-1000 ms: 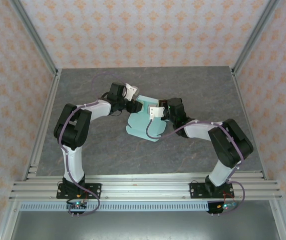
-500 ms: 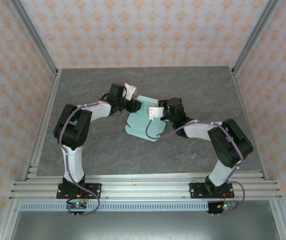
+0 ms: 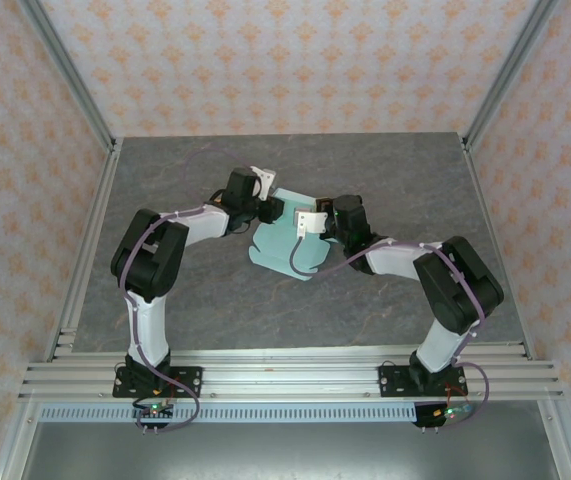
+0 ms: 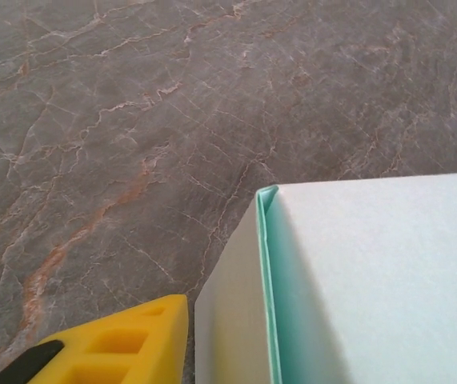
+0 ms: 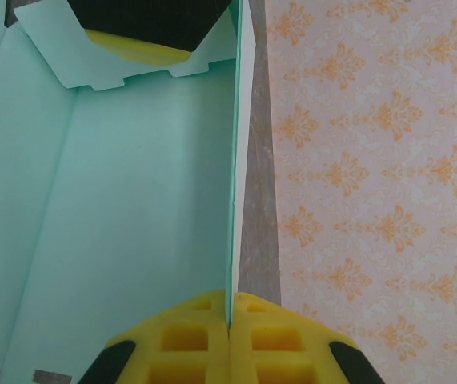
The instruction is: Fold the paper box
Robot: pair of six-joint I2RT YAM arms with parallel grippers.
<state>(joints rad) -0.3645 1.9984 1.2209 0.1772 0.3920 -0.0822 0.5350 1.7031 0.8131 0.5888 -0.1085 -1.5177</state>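
Fingertips of the right gripper [image 5: 230, 320] were pinched together on a thin upright wall [image 5: 234, 160] of the paper box [image 5: 132, 208], at the bottom centre of the right wrist view. That wall ran straight away from the pads toward the top of the frame, seen edge-on. The rest of the box spread to its left: a flat mint floor and a notched flap [image 5: 52, 56] standing across the upper part.

In front of that flap I saw a black and yellow finger [image 5: 148, 20], which I took for the left gripper [image 3: 271, 209]. In the left wrist view one yellow finger [image 4: 124, 346] sat at the lower left, just beside a folded corner of the box at the lower right. I could not tell whether that gripper was clamped or slack.

From the top camera the box lay in the middle of the table [image 3: 165, 290], both grippers at its upper edge and the sheet reaching toward the lower frame. The right arm was only holding its wall still, so I judged the left arm was the one placed for the next fold.
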